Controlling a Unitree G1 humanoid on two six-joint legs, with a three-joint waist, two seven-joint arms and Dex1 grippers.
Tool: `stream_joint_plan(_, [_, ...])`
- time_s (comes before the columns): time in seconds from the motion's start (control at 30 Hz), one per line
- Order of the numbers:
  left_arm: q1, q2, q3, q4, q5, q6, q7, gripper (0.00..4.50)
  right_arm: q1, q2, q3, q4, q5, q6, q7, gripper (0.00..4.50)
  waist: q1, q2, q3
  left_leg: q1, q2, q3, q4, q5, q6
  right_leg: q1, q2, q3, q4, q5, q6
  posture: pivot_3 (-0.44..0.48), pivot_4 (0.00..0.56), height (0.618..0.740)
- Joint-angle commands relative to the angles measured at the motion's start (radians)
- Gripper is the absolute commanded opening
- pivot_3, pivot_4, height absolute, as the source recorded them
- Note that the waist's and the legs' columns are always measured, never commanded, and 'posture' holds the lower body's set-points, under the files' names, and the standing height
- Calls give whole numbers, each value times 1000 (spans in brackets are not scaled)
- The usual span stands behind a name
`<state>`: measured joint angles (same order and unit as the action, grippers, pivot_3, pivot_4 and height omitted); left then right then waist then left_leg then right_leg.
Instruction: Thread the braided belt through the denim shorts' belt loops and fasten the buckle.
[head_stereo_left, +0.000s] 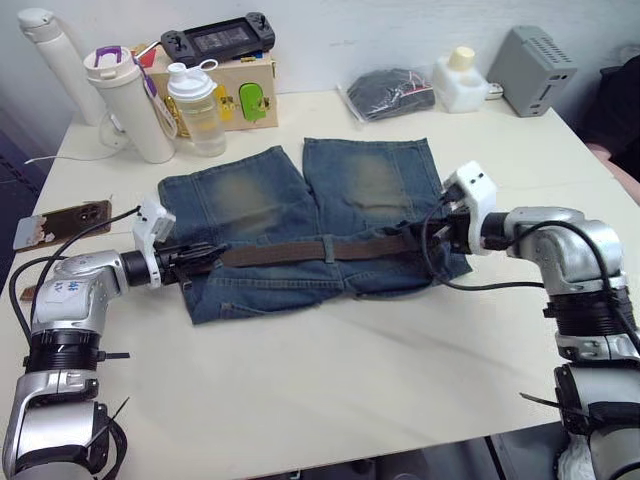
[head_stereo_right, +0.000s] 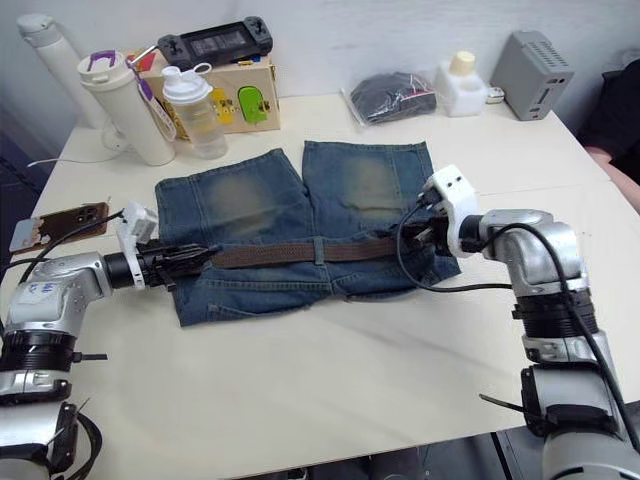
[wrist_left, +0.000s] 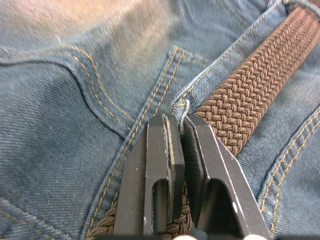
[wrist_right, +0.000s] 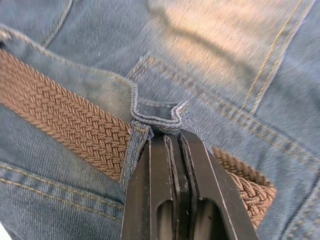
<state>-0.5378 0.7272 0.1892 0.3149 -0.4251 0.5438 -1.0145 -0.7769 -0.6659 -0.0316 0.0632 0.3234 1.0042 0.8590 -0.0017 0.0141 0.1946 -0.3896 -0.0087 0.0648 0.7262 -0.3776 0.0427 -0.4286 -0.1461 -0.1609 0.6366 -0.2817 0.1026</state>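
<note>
The denim shorts (head_stereo_left: 270, 200) lie with their legs on the table, waistband toward me and lifted by my grippers. Along the waistband runs the braided belt (head_stereo_left: 290, 252), passing under a middle belt loop (head_stereo_left: 329, 247). My left gripper (head_stereo_left: 213, 252) is at the waistband's left end. In the left wrist view it (wrist_left: 179, 120) is shut on a belt loop (wrist_left: 181, 107), with the belt (wrist_left: 250, 90) running beneath the fingers. My right gripper (head_stereo_left: 427, 238) is at the right end. In the right wrist view it (wrist_right: 172, 136) is shut on another belt loop (wrist_right: 155, 117) over the belt (wrist_right: 65, 110). The buckle is hidden.
At the back left stand a white bottle (head_stereo_left: 125, 100), a clear shaker (head_stereo_left: 195, 105) and a wooden box (head_stereo_left: 245, 85). A black pouch (head_stereo_left: 390, 92), a white container (head_stereo_left: 460, 78) and a grey box (head_stereo_left: 532, 68) sit at the back right. A phone (head_stereo_left: 62, 222) lies at the left.
</note>
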Motion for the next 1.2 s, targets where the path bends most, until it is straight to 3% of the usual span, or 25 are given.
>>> stream_joint_plan(0.03, [43,11,97,-163,-71,-22,13,324,44,-28,-121,-163,108,19,22,0,0,0,0,0,0,0,0,0,0,0,0,0,0,0,0,0,150,687])
stream_joint_plan(0.1, [132,-1,140,-287,-80,-78,26,324,119,-37,-204,-281,200,51,48,0,0,0,0,0,0,0,0,0,0,0,0,1,0,0,0,0,150,687])
stream_joint_plan(0.2, [335,-15,174,-471,16,-278,55,324,277,-59,-316,-431,306,110,58,0,0,0,0,1,0,-1,-1,0,0,1,-1,2,-1,0,0,0,150,687])
stream_joint_plan(0.3, [528,-27,187,-525,195,-609,97,324,494,-117,-369,-548,340,74,110,0,4,-1,-1,2,0,0,-2,0,0,2,-1,2,-2,0,0,0,150,687])
stream_joint_plan(0.43, [664,-47,216,-453,360,-1002,187,324,701,-187,-345,-588,281,-22,121,0,15,-1,-1,6,0,1,-2,0,1,6,-3,3,-4,1,0,0,150,687])
stream_joint_plan(0.53, [741,-30,204,-356,430,-1173,216,324,808,-249,-286,-562,180,-139,119,0,21,-1,-2,19,1,2,-6,-3,1,18,-5,5,-13,2,0,0,150,687])
stream_joint_plan(0.67, [835,7,174,-224,520,-1401,246,324,877,-317,-232,-498,79,-259,110,0,21,-2,-2,21,4,2,-7,-5,0,19,-4,6,-16,2,-1,0,150,687])
stream_joint_plan(0.83, [920,55,135,-57,635,-1588,323,324,949,-396,-203,-450,-9,-384,123,0,25,3,-6,22,4,3,-7,-5,0,19,-5,5,-16,1,-1,0,150,687])
stream_joint_plan(1.07, [957,99,80,-25,644,-1602,406,324,978,-425,-213,-517,26,-391,145,0,20,13,-14,23,5,3,-8,-7,0,19,-5,7,-16,1,-2,0,150,687])
stream_joint_plan(1.1, [962,106,73,-42,622,-1588,407,953,971,-419,-217,-522,35,-383,141,327,18,14,-14,23,5,4,-8,-7,0,19,-5,6,-16,0,-2,0,150,687])
stream_joint_plan(1.2, [978,122,68,-81,601,-1565,420,2112,965,-412,-231,-542,76,-355,161,1486,20,14,-15,23,5,3,-8,-7,0,19,-5,6,-16,0,-3,0,150,687])
